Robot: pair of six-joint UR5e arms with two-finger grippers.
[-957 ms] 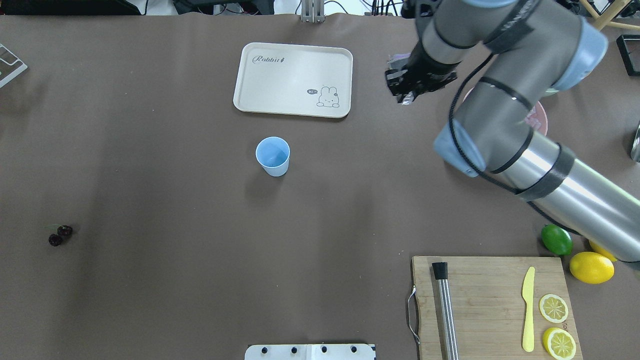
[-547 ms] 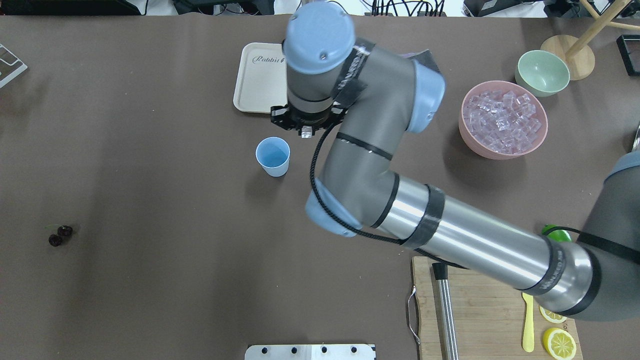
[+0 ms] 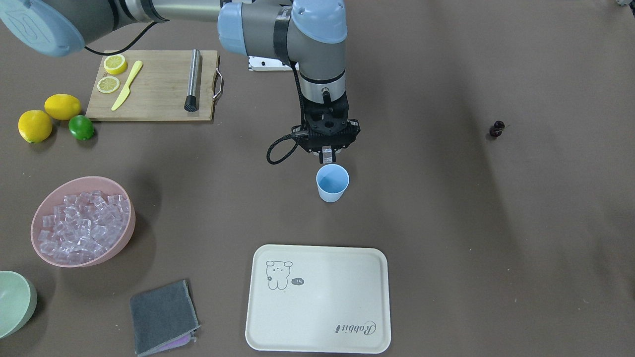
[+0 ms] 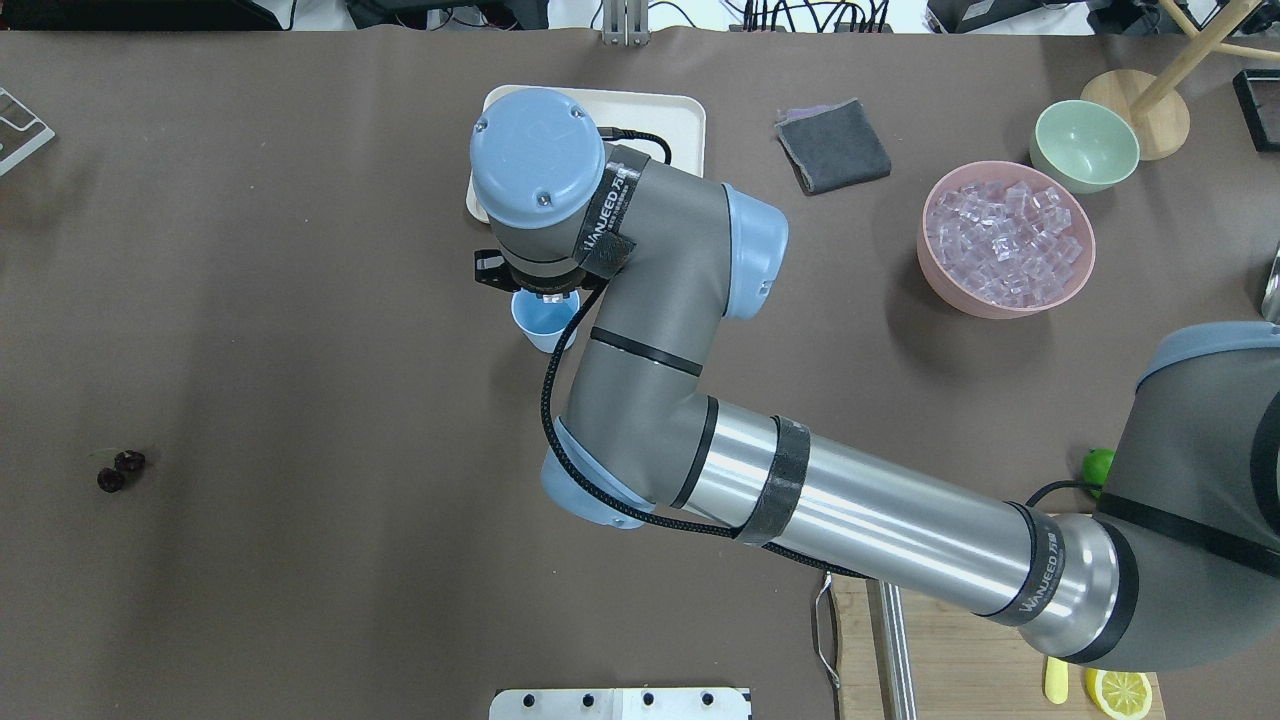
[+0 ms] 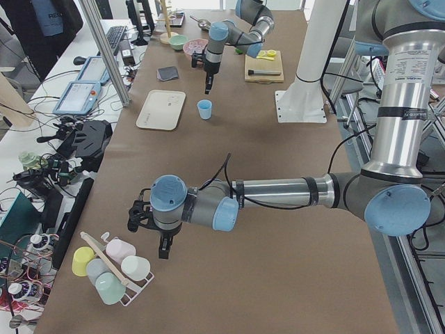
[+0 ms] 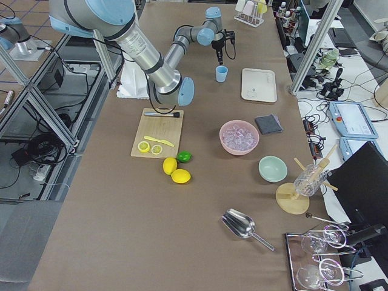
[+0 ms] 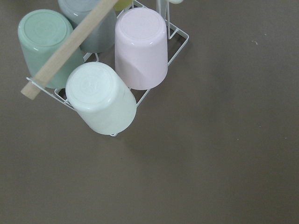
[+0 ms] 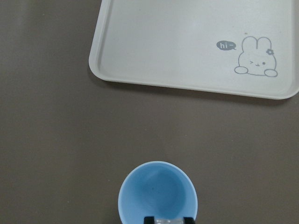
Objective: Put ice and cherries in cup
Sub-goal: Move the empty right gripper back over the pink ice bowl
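The right tool (image 3: 327,157) is hanging just over the cup (image 3: 332,184), pointing down. It is pinching one ice cube (image 8: 167,220) between its two fingers, right above the cup's rim on the robot's side. The cup is standing up in the middle of the table (image 3: 446,223), and it is looking empty inside. So I think no ice is in it yet, and the drop is the next thing to do. The rest of the ice (image 3: 82,220) is lying in the pink bowl (image 3: 123,240), well apart from the cup. The cherries (image 3: 496,129) are lying far off on the other side, with nothing touching them. They are waiting for their turn. The left tool (image 5: 164,245) is hovering near a rack of cups (image 7: 140,46). I cannot tell if it is open or closed.
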